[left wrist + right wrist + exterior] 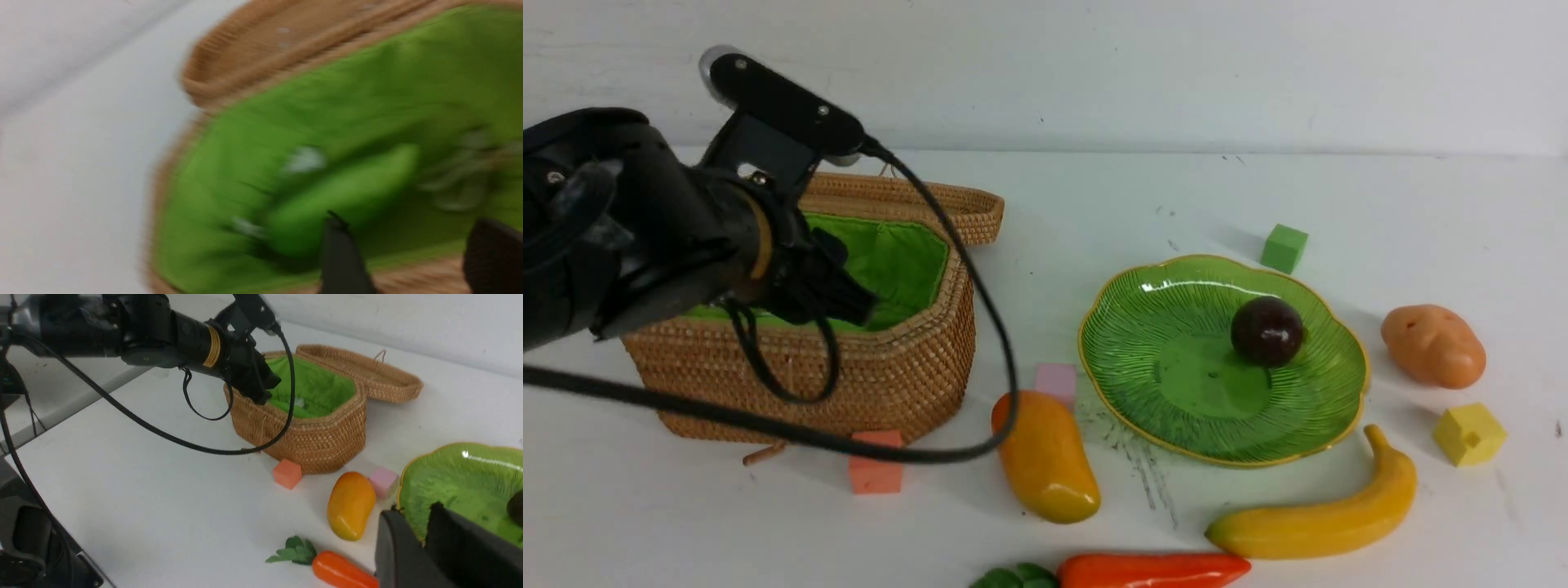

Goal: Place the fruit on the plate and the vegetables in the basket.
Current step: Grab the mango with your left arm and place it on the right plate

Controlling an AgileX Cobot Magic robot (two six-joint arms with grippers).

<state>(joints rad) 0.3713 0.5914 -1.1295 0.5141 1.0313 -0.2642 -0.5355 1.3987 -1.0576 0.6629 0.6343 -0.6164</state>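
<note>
Mangosteen (1266,331) sits on the plate (1176,384), green pod (347,196) in the basket (890,376) (left gripper (408,228) fingers spread, empty; right gripper's (425,516) I cannot tell); mango (1045,457), banana (1323,514), carrot (1152,570), potato (1433,345) wait on the table (686,506).

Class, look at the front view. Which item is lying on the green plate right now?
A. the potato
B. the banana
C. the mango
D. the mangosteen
D: the round dark purple mangosteen sits inside the green plate and is the only item on it.
</note>
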